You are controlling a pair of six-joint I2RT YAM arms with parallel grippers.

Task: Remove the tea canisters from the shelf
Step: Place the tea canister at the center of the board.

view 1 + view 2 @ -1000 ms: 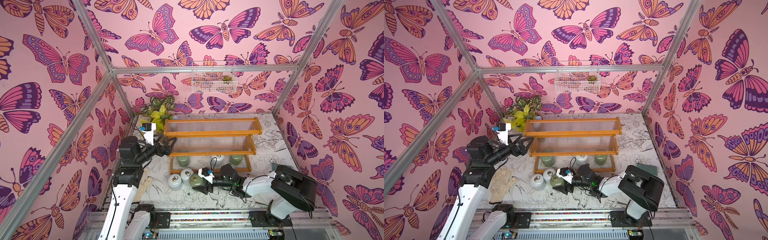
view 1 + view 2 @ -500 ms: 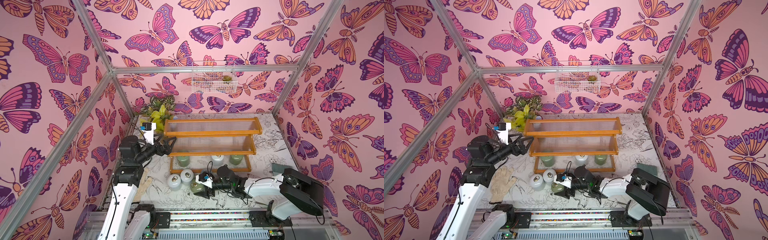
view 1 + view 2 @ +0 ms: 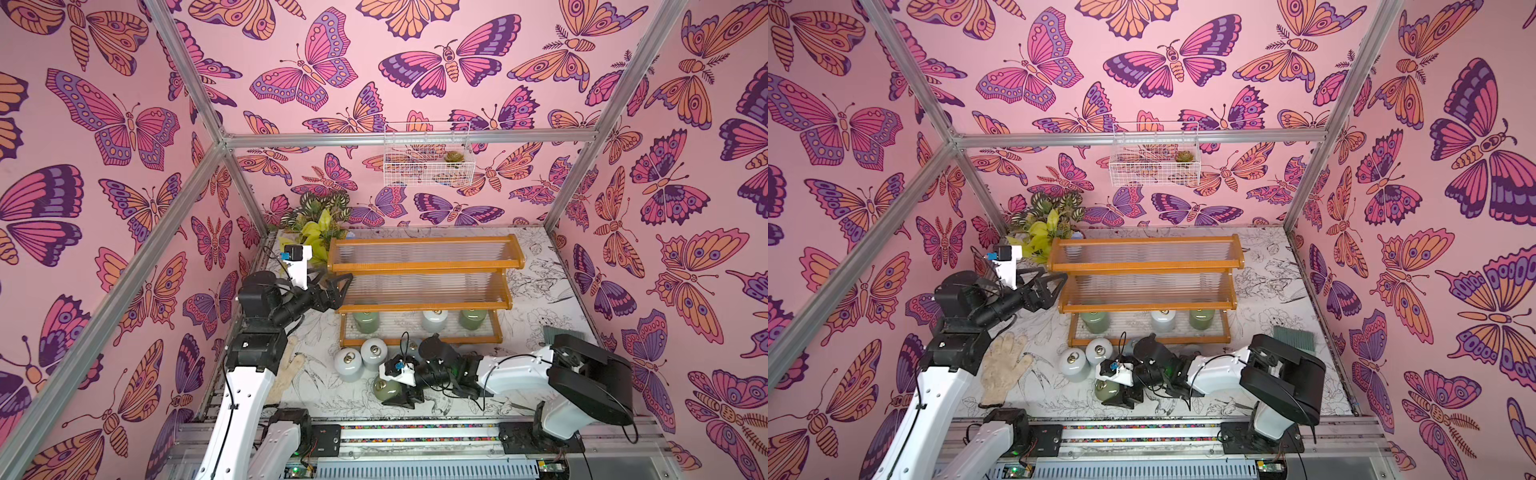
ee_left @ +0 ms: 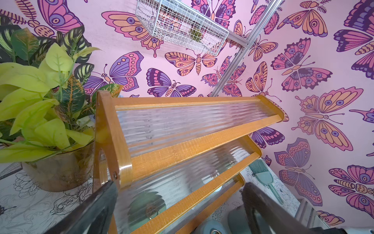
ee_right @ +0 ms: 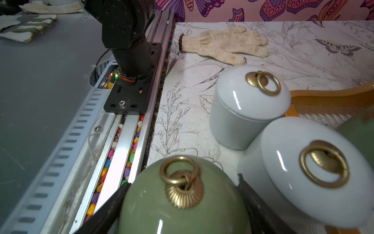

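The shelf stands mid-table, orange-framed with clear ribbed tiers. Its lowest tier holds three tea canisters: green, white and green. Two pale canisters stand on the table in front of it. My right gripper is shut on a sage green canister near the table's front edge, a finger on each side. My left gripper hangs open and empty at the left end of the shelf's middle tier.
A potted plant stands behind the shelf's left end. A cream glove lies front left and a teal brush at the right. A white wire basket hangs on the back wall. The front rail runs close beside the held canister.
My right gripper has carried the green canister away from the shelf toward the table's front edge. The left arm has stayed where it was.
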